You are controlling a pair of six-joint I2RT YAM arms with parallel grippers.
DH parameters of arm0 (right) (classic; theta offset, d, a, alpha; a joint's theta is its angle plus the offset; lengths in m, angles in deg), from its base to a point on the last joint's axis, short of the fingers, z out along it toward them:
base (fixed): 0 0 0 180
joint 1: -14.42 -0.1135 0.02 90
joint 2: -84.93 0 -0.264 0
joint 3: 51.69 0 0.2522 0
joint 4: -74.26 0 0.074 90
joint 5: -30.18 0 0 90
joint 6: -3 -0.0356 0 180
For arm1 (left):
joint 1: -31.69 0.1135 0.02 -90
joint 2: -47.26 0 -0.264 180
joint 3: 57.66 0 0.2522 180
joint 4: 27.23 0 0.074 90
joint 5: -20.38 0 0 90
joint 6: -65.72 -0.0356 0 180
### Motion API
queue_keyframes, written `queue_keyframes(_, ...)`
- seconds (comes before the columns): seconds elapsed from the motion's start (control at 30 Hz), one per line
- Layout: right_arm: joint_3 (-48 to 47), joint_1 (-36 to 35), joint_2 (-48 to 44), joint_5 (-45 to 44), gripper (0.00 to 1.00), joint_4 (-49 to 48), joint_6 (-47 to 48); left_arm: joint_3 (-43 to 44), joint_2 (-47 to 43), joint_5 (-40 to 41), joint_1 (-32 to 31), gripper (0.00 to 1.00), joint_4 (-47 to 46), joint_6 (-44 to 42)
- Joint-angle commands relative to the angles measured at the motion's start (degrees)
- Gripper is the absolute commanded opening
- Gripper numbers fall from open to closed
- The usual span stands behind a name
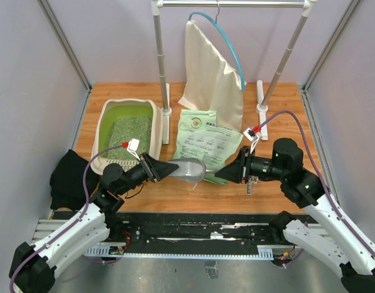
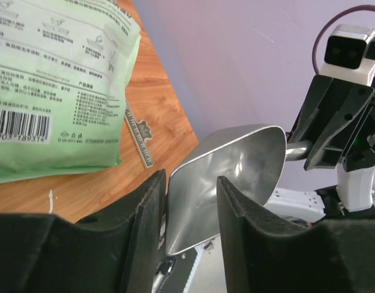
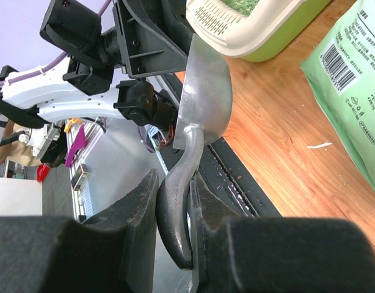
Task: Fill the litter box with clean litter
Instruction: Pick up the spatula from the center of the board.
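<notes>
The beige litter box (image 1: 105,116) with a lime-green interior sits at the back left, and pale green-grey litter (image 1: 129,131) lies inside it. Its rim also shows in the right wrist view (image 3: 248,33). A grey metal scoop (image 1: 189,170) hangs above the front of the table between both grippers. My right gripper (image 3: 174,183) is shut on the scoop's curved handle (image 3: 175,207). My left gripper (image 2: 190,183) is open, with the scoop's empty bowl (image 2: 236,165) at its fingertips. The flat green printed bag (image 1: 206,143) lies behind the scoop.
A white cloth bag (image 1: 212,73) hangs from a metal rack (image 1: 160,61) at the back. A black cloth (image 1: 68,177) lies at the left edge. A small dark strip (image 2: 138,137) lies on the wood by the green bag (image 2: 53,79).
</notes>
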Motion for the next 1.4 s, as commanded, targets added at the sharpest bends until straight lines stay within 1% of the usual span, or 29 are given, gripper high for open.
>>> queue_keyframes(0.0, 0.51, 1.92, -0.96, 2.82, 0.01, -3.42, -0.48, -0.04, -0.84, -1.33, 0.38, 0.36, -3.87, 0.50)
queue_keyframes(0.1, 0.77, 2.96, -0.88, 4.69, 0.01, -3.29, -0.41, -0.11, -1.06, -2.13, 0.41, 0.15, -5.39, 0.38)
queue_keyframes(0.17, 0.65, 3.28, -0.79, 5.51, 0.03, -2.95, -0.24, 0.12, -0.98, -2.74, 0.38, 0.02, -6.19, 0.38)
queue_keyframes(0.23, 0.43, 3.43, -0.86, 4.96, 0.07, -2.51, -0.19, 0.68, -0.84, -3.20, 0.41, 0.00, -6.26, 0.13)
queue_keyframes(0.4, -0.58, 3.49, -1.22, 2.65, 0.36, -0.74, 0.32, 1.86, -1.02, -4.10, 0.40, 0.01, -6.11, -0.98)
queue_keyframes(0.5, -0.96, 3.48, -0.86, 2.94, 0.48, -0.22, 0.06, 2.91, -1.48, -3.70, 0.41, 0.00, -4.38, -2.07)
queue_keyframes(0.6, -1.50, 3.49, -0.22, 3.25, 0.58, 0.58, -0.52, 3.84, -1.75, -3.09, 0.38, 0.00, -2.86, -2.83)
queue_keyframes(0.67, -1.64, 3.47, 0.35, 3.92, 0.62, 0.83, -0.77, 3.94, -1.91, -2.64, 0.42, 0.00, -2.86, -2.69)
queue_keyframes(0.83, -1.13, 3.45, 1.88, 6.45, 0.64, 0.84, -1.29, 3.15, -3.12, -0.66, 0.38, 0.01, -4.09, -1.15)
queue_keyframes(0.97, -0.07, 3.39, 1.20, 4.98, 0.65, 0.66, -1.67, 1.43, -5.32, 2.16, 0.43, 0.00, -5.95, 0.92)
queue_keyframes(1.13, 1.05, 3.40, 0.46, 6.24, 0.65, -2.69, -4.07, 1.42, -6.31, 2.37, 0.40, 0.01, -4.62, 0.40)
queue_keyframes(1.2, 1.56, 3.38, 0.60, 6.98, 0.60, -4.26, -5.13, 1.48, -5.85, 2.15, 0.40, 0.01, -4.65, 0.33)
queue_keyframes(1.33, 1.90, 3.38, 1.17, 7.45, 0.43, -5.88, -7.14, 1.76, -4.66, 1.33, 0.42, 0.00, -5.31, 0.35)
queue_keyframes(1.37, 1.99, 3.38, 1.35, 7.64, 0.42, -6.25, -7.50, 1.73, -4.52, 1.22, 0.41, 0.00, -5.72, 0.49)
